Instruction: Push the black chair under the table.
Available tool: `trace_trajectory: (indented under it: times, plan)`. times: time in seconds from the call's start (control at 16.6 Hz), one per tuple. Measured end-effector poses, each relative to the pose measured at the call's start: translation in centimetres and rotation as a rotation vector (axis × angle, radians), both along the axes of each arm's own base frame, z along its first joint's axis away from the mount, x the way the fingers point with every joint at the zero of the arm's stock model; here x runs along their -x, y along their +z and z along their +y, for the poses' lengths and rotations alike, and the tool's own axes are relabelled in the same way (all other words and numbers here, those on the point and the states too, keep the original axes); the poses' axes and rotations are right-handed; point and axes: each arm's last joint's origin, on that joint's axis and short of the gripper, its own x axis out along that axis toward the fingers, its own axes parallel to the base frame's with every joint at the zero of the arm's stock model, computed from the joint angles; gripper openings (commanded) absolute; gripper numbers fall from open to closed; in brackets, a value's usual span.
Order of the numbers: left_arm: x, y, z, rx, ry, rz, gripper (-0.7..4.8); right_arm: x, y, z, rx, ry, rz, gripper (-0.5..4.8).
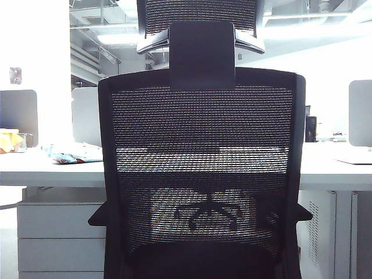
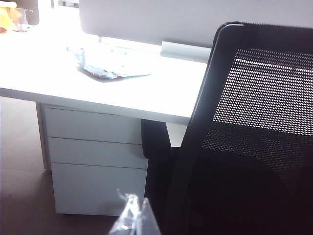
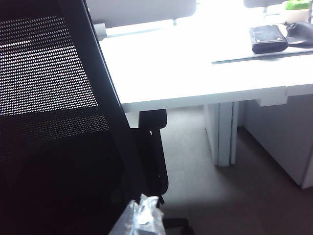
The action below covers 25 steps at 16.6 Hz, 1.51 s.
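Observation:
The black chair (image 1: 200,174) fills the exterior view, its mesh back toward the camera, with a solid plate (image 1: 201,55) and a mesh headrest (image 1: 200,14) above. Behind it runs the white table (image 1: 46,168). Neither gripper appears in that view. In the left wrist view my left gripper (image 2: 134,218) is shut on nothing, just beside the chair's (image 2: 254,147) back frame; the armrest (image 2: 154,142) sits under the table edge (image 2: 73,83). In the right wrist view my right gripper (image 3: 144,215) is shut and empty, close against the chair's (image 3: 49,122) other side, with an armrest (image 3: 152,120) under the table (image 3: 186,68).
A white drawer cabinet (image 2: 93,156) stands under the table beside the chair. A crumpled blue-white bag (image 2: 110,61) lies on top, and a black wallet (image 3: 268,38) and a mouse (image 3: 301,32) lie further along. A table leg (image 3: 224,132) stands right of the chair. Grey divider panels (image 1: 17,116) rise behind.

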Motion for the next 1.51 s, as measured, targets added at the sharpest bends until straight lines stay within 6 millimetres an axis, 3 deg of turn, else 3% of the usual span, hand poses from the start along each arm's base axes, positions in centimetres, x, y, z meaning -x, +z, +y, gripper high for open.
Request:
trace_trajectory:
  times: [1.51]
  plan:
    - [0.0, -0.03, 0.0, 0.0, 0.0, 0.003, -0.05, -0.07, -0.04, 0.36, 0.03, 0.073, -0.035, -0.05]
